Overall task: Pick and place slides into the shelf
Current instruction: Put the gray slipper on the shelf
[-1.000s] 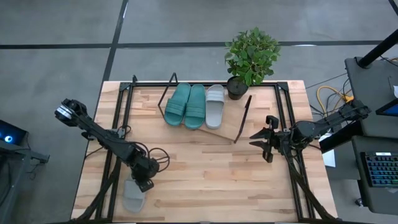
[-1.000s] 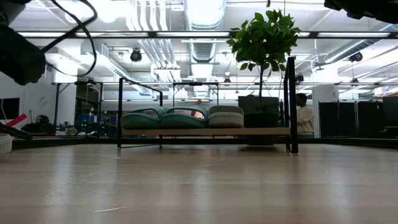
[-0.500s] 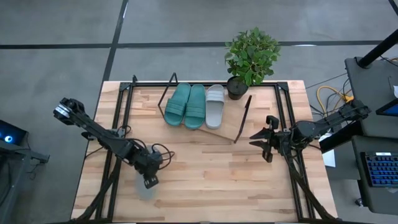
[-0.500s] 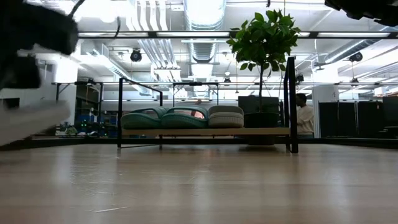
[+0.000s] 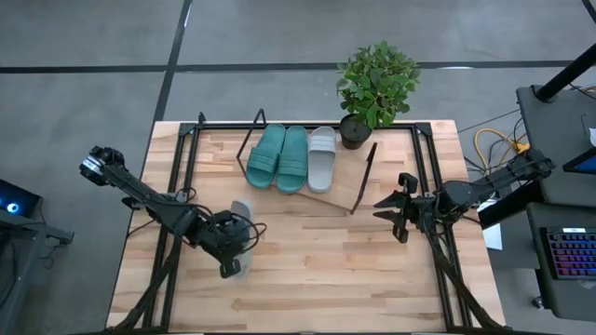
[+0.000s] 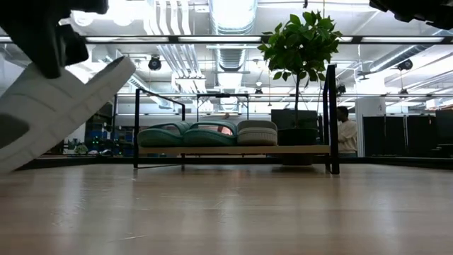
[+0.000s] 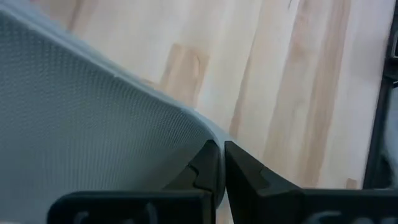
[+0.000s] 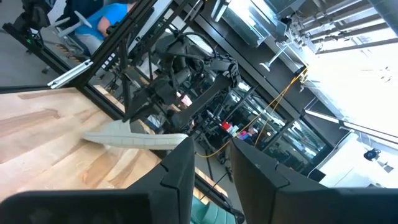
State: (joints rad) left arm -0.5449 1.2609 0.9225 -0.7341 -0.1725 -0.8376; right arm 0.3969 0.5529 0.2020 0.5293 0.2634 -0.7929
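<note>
A light grey slide (image 5: 239,223) hangs tilted above the table's near-left part, with my left gripper (image 5: 229,267) shut on it. In the low view this slide (image 6: 64,106) slants up to the right, and the right wrist view shows the slide (image 8: 134,138) clear of the wood. Two teal slides (image 5: 279,158) and a second grey slide (image 5: 322,158) lie side by side on the slanted shelf (image 5: 349,191) at the back. My right gripper (image 5: 396,216) waits open at the table's right side, holding nothing. My left gripper pinches the grey slide at its rim (image 7: 200,124) between its two shut fingers (image 7: 245,171), near the middle of the slide's long side. The fingers come from above, slanting down. The slide is lifted clear of the table, turned on its edge, its far end higher.
A potted plant (image 5: 375,84) stands at the shelf's far right end. The shelf's black end frames (image 5: 251,135) rise at both ends, with bare board to the right of the grey slide. A person (image 6: 347,138) stands in the room behind.
My left gripper has risen and gone toward the table's far edge and middle, rolling its wrist. The grey slide, which lay flat near the table's near-left corner, is lifted clear and has turned up onto its edge, its far end swung toward the shelf.
</note>
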